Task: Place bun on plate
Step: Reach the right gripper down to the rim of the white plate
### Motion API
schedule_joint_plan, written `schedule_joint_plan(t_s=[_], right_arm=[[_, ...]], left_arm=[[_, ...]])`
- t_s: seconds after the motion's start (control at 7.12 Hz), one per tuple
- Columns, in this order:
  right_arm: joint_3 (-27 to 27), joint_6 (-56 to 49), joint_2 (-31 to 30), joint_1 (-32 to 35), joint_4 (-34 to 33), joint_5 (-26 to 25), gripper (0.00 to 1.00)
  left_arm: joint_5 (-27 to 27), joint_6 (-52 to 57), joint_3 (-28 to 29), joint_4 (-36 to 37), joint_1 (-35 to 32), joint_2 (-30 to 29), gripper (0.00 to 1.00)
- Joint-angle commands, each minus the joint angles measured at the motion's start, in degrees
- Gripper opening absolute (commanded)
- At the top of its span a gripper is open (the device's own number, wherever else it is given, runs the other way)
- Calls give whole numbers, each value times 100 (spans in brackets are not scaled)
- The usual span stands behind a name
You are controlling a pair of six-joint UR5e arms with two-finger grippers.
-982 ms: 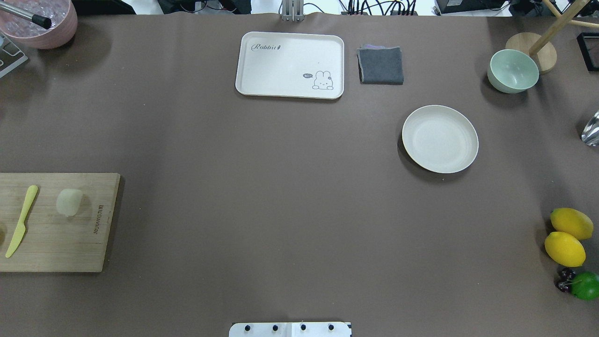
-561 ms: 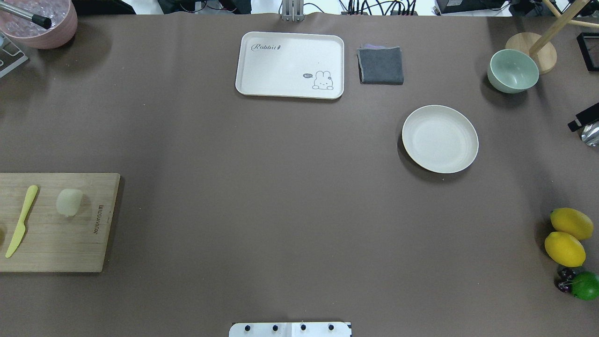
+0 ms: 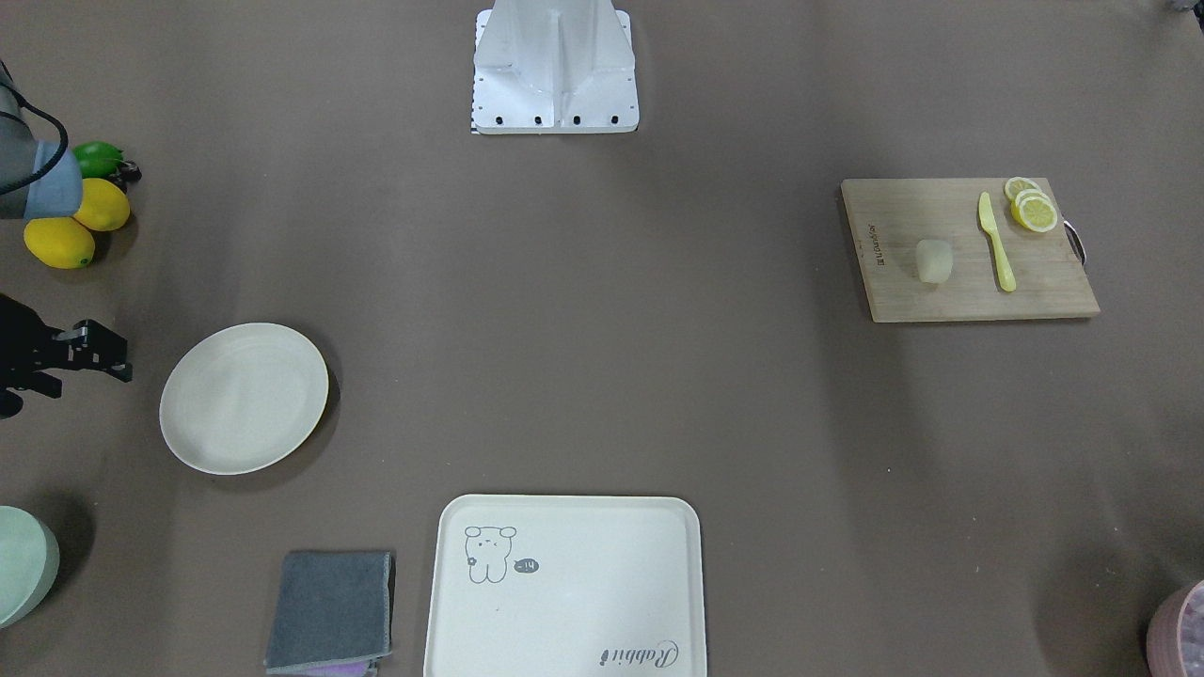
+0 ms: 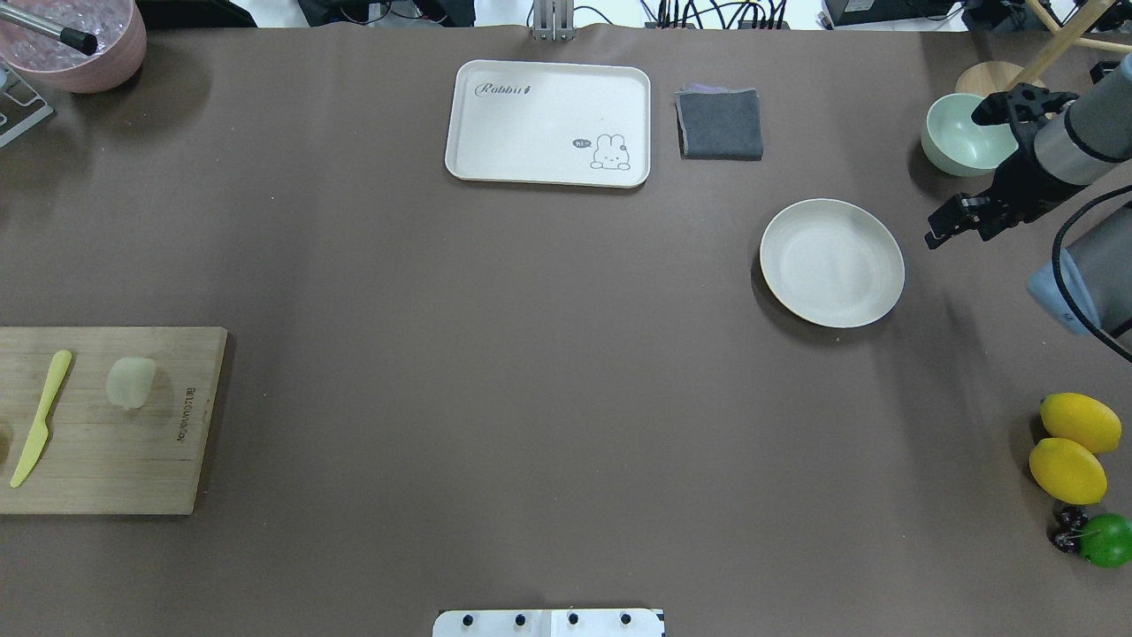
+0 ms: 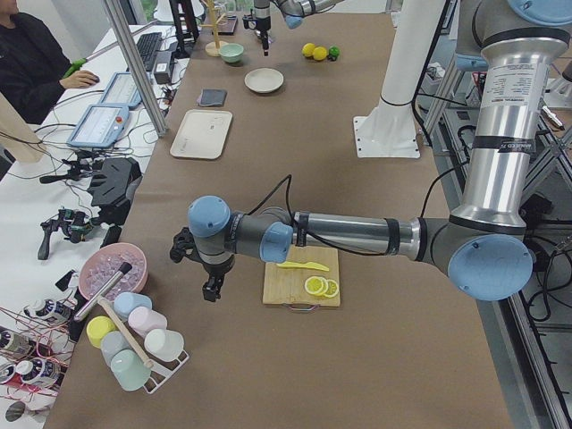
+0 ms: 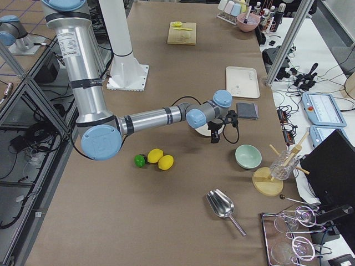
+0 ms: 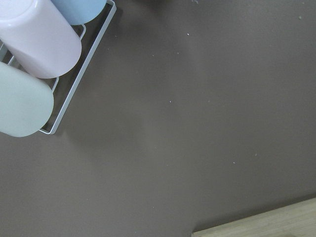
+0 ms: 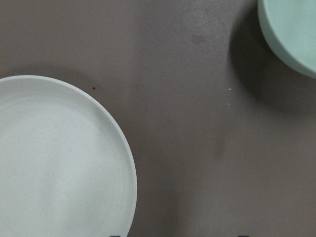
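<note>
Bun: on cutting board, beside yellow knife, at desk's left end; plate: well apart, right side; right pincer: released, between plate and green bowl; left pincer: cannot tell whether released or clenched.

2 cameras look steeply down from opposite sides, sharing the plate; 2 look along the table; 2 wrist cameras face down, close.
</note>
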Motion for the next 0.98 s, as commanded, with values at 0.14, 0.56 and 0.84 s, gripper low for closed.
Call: schedule_joint_plan(t_s=[0.14, 0.56, 0.84], right_arm=[[-676, 138, 202, -159, 509, -129, 62], [-668, 499, 325, -194, 509, 107, 64], [-685, 517, 360, -220, 509, 126, 66]], left_arm=[[7, -255, 124, -418, 85, -20, 98], [7, -440, 116, -427, 85, -20, 98], [-2, -466, 107, -427, 85, 15, 98]])
